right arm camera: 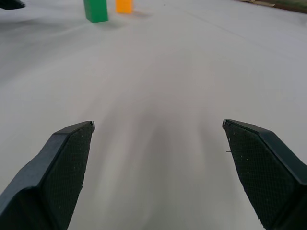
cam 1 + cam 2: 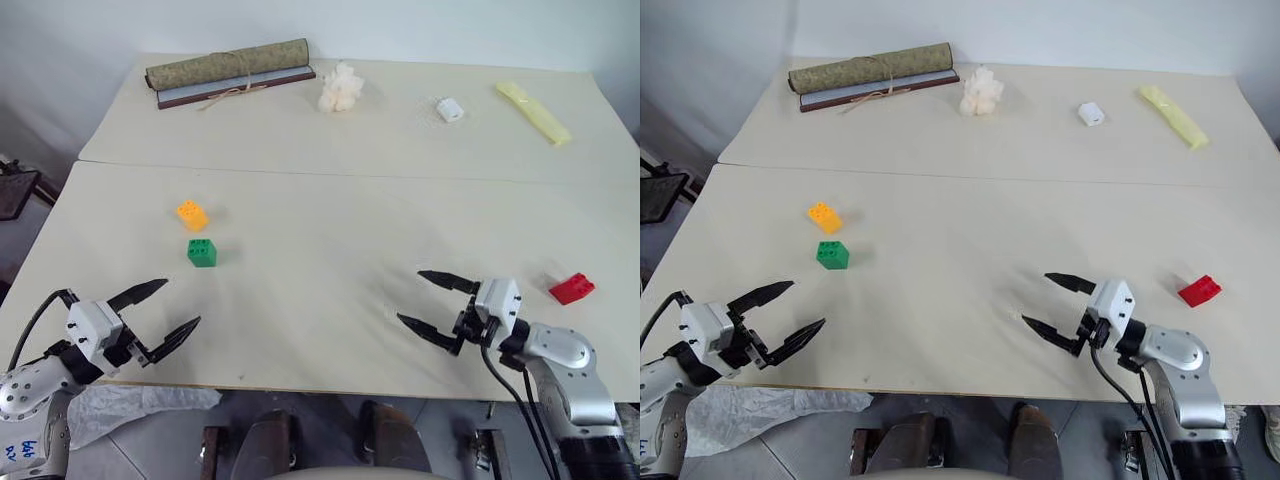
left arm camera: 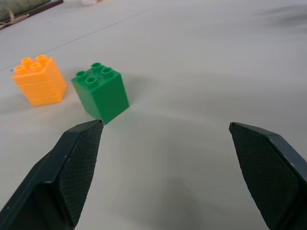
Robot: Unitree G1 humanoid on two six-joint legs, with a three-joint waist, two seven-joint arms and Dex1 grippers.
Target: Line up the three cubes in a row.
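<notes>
Cubes lay unlabelled on the cream worktop (image 2: 330, 210).
Orange-yellow studded plastic cube (image 2: 192, 214) beside green studded plastic cube (image 2: 202, 252); red studded plastic cube (image 2: 572, 288) near the right edge; left gripper (image 2: 160, 318) and right gripper (image 2: 432, 304) both spread, empty, over bare space.

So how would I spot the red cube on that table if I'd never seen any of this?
Start at the cream table and go to its near edge on the robot's right side. There, just beyond the right gripper, whose black fingers stand open, lies the red cube. It sits alone, far from the orange cube and green cube paired on the left, and is the only red thing there.
</notes>
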